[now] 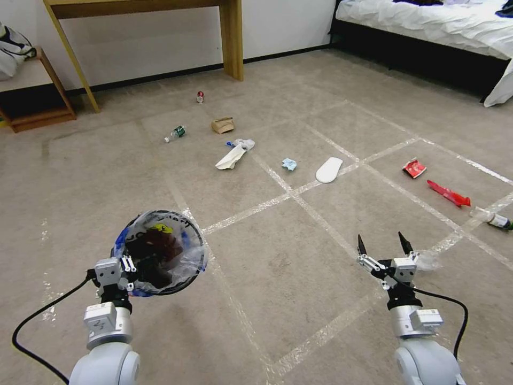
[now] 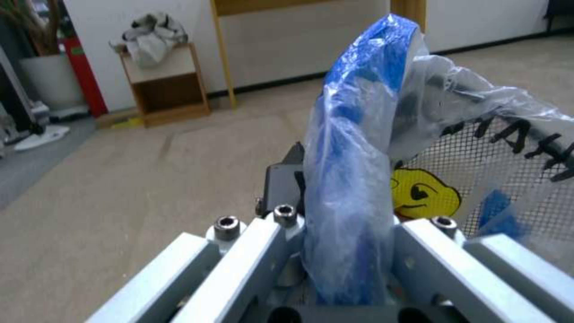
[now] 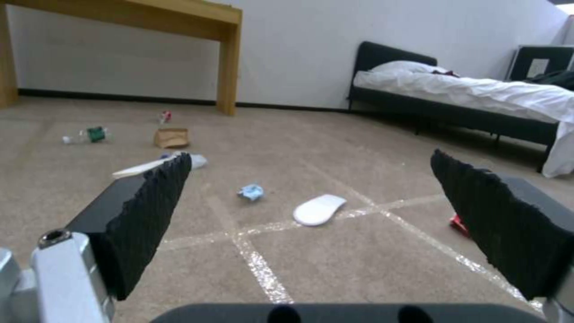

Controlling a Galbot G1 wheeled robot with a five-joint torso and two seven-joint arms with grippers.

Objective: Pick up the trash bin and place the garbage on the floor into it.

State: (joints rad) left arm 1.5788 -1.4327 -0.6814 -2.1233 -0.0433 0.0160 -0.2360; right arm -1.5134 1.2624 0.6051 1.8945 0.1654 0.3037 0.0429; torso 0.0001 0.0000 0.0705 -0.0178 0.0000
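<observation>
The small round mesh trash bin lined with a clear, blue-edged plastic bag (image 1: pixel 160 251) is held off the floor by the left gripper (image 1: pixel 122 266), whose fingers are clamped on the near rim, with the bunched blue bag edge pinched between them in the left wrist view. The bin's mouth is tilted up and to the right, away from the fingers, probably so that litter can be dropped in from the other side.

The right gripper (image 1: pixel 382 246) is held low over the carpet with its black serrated fingers (image 3: pixel 150 211) spread wide and nothing between them, presumably in readiness for a first pick.

The garbage is scattered on the floor, nearly all of it well beyond the right fingertips. Nearest ahead of them lie a white oblong foam piece (image 1: pixel 328 169) and a small crumpled blue tissue (image 1: pixel 289 164). Farther off are a crumpled white paper (image 1: pixel 233 155), a brown carton (image 1: pixel 223 125), a green-labelled clear bottle (image 1: pixel 175 132) and a red can (image 1: pixel 200 97). Off to the right of the fingers lie two red wrappers (image 1: pixel 414 168) and a second bottle (image 1: pixel 494 219). Judging by this, no piece on the floor has yet been collected.

The floor is a beige carpet (image 1: pixel 278 267) crossed by shiny tape lines. Beyond the litter stand a wooden table (image 1: pixel 231 37) against a white wall, and a dark-framed bed with white bedding (image 1: pixel 427 24).
</observation>
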